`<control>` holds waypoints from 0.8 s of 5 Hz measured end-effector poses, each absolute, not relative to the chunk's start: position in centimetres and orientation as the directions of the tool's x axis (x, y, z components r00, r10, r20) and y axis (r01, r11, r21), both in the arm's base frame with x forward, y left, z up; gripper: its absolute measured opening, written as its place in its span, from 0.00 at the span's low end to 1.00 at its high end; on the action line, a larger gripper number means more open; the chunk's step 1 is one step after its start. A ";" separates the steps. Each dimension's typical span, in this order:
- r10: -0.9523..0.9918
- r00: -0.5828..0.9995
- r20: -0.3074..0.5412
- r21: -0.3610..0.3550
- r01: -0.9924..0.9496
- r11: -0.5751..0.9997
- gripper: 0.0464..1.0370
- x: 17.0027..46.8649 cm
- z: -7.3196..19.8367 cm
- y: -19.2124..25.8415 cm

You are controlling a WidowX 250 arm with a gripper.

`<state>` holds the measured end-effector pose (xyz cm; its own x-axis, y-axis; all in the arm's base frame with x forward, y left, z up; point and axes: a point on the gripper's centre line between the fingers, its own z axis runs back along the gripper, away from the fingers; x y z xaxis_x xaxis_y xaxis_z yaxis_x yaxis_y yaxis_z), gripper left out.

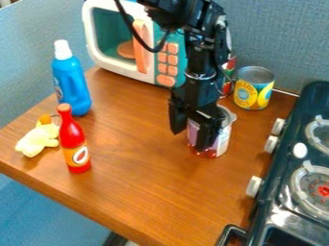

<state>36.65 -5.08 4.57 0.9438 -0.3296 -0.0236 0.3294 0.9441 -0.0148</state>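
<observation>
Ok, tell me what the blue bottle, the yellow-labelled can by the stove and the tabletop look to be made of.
Blue bottle: smooth, semi-glossy plastic, judging by its moulded shape and soft highlights; the white cap looks plastic too.
Yellow-labelled can: likely metal, from its grey, ridged-looking top and rim; the label could be paper or printed on.
Tabletop: brown wood grain with a slight sheen, either real wood or laminate.

Brown wooden tabletop [147, 192] with blue-gray textured panels [289, 38] along its far and left edges; blue floor [48, 216] below its near-left edge. Light reflects off the wood.
</observation>
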 end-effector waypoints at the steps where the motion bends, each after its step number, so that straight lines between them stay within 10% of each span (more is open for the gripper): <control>1: -0.322 0.947 -0.010 -0.037 0.321 0.946 0.96 38.0 4.2 -5.7; 4: -0.219 0.973 -0.078 -0.037 0.217 0.976 0.96 34.7 9.6 -2.5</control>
